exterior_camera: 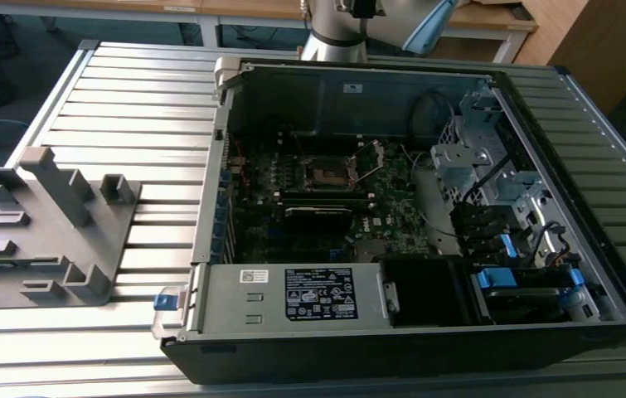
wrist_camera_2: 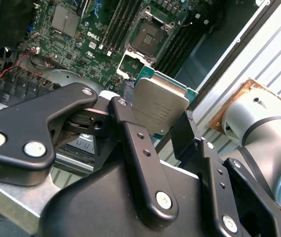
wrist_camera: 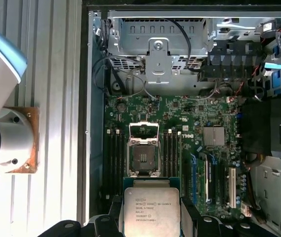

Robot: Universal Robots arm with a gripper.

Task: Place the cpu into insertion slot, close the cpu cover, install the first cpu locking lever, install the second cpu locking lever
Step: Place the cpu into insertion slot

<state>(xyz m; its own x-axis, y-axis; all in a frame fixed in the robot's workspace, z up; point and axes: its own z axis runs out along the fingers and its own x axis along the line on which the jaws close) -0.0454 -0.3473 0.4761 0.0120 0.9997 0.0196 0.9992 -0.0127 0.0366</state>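
My gripper (wrist_camera_2: 156, 118) is shut on the cpu (wrist_camera_2: 159, 104), a flat square chip with a dull grey metal top, gripped by its edges between two black fingers (wrist_camera_2: 130, 133). In the first wrist view the cpu (wrist_camera: 152, 210) hangs above the motherboard, a short way off to one side of the insertion slot (wrist_camera: 144, 158). The slot is bare, with a dark centre and a silver rim. The cpu cover (wrist_camera: 144, 130) stands swung open at the slot's far edge. The insertion slot (exterior_camera: 324, 174) sits mid-board in the open computer case, and it also appears as the slot (wrist_camera_2: 148, 33) beyond the cover (wrist_camera_2: 130, 64).
The case walls (exterior_camera: 224, 166) ring the motherboard. A drive cage with cables (exterior_camera: 490, 166) fills the exterior view's right, and a black shroud (exterior_camera: 434, 290) lies near the front. A grey fixture (exterior_camera: 47, 224) stands on the slatted table at the left. The arm's base (wrist_camera: 2, 123) is bolted beside the case.
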